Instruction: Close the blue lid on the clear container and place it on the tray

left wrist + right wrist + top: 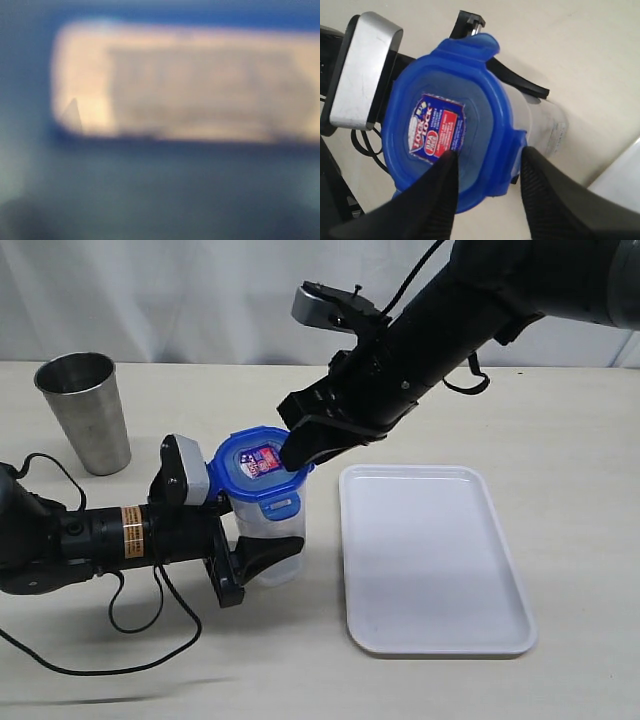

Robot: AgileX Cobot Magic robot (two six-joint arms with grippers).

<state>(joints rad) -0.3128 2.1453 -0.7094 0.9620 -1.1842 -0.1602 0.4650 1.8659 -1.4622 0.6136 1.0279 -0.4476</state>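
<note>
Exterior view: my left gripper [262,562] clamped round the clear container [268,525], which stands upright just beside the tray [430,570]. The blue lid [256,466] sits on top, my right gripper [300,452] at its tray-side rim.
Left wrist view: blur, nothing itemised.
Right wrist view: jaws narrowed astride one flap; firm pinch, cannot tell.
Advice: press each flap down squarely while the left jaws steady the body.
</note>
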